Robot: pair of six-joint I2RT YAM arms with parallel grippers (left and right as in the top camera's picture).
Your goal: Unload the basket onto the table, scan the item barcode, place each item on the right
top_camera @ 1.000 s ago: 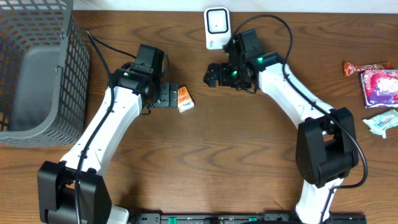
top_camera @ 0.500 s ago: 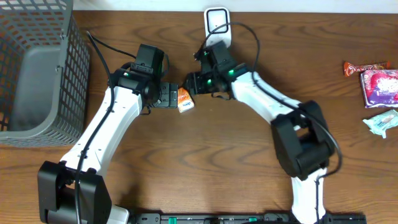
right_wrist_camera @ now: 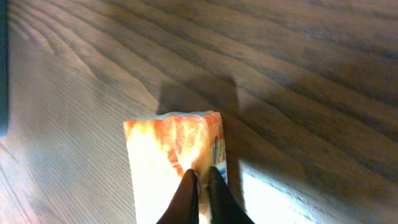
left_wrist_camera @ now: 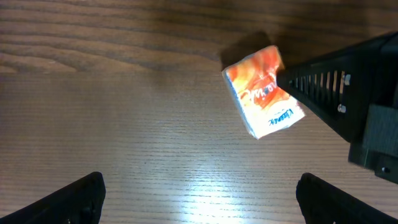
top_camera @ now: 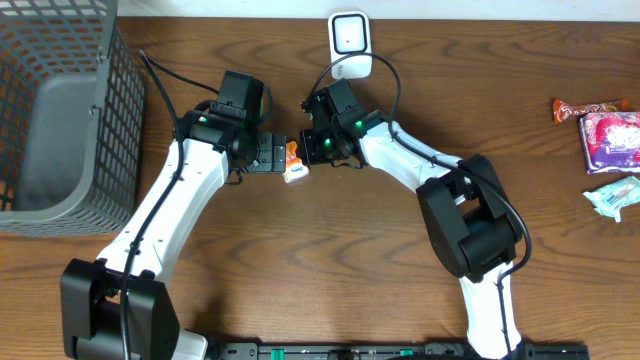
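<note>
Right gripper (right_wrist_camera: 201,179): clenched, its two fingers (right_wrist_camera: 186,196) drawn together with only a sliver between the tips. The tips rest on the near end of the packet (right_wrist_camera: 171,162), close to its right-hand seam. Whether a fold of wrapper is caught between them: cannot tell from the wrist view.

Packet: small, orange and white, blue lettering on the white end. It sits on the tabletop (top_camera: 400,260), left of centre and toward the back edge, skewed to the table's edges. A dark shadow falls on the wood at its far side. From overhead it lies between the two grippers. The right gripper touches its right side and the left gripper (top_camera: 270,156) is just beside its left side.

Left gripper: released, jaws spread wide. In its own wrist view the fingertips (left_wrist_camera: 78,199) show only at the lower corners, with bare wood between them. The packet lies beyond the tips, not between them. The dark body of the right gripper comes in from the right and meets the packet's upper right corner.

Scanner (top_camera: 350,38): white, with a dark-framed window. It stands at the back edge near centre, behind and to the right of the packet, apart from it.

Basket (top_camera: 120,110): grey mesh, at the back-left corner, beside the left arm.

Right edge of the tabletop, well apart from the packet:
- red-orange wrapper (top_camera: 588,108)
- pink pouch (top_camera: 612,138)
- pale blue-green sachet (top_camera: 612,196)
</note>
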